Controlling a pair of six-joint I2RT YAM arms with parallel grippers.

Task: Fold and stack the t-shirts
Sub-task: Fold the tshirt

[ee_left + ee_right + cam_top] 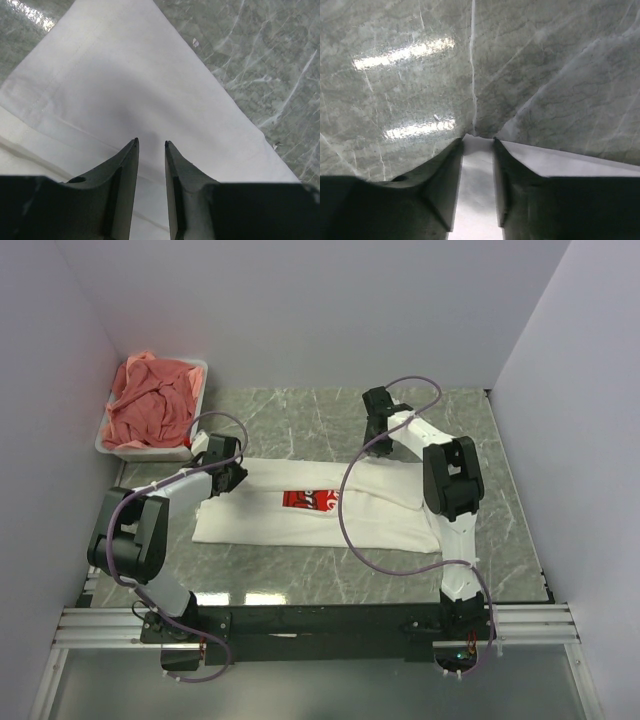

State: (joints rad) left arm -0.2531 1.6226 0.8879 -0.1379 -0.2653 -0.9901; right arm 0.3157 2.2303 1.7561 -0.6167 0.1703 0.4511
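From above, the white t-shirt [300, 525] lies partly folded into a long strip at mid-frame, and salmon-pink t-shirts [150, 405] fill the tub [104, 444] at upper left, so the first folds look already made. The left gripper [228, 478] sits at the shirt's upper-left corner, the right gripper [376, 408] just past its top edge. In the left wrist view the jaws stand narrowly parted over white cloth, gripping nothing visible. In the right wrist view the jaws are clenched on a shirt edge above the marble table [395, 100]. The next move probably needs the left to pinch its corner.

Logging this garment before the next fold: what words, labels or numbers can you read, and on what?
Red chest print on the white t-shirt: white lettering, too small and blurred to read.
No other text, label or number shows in any view.
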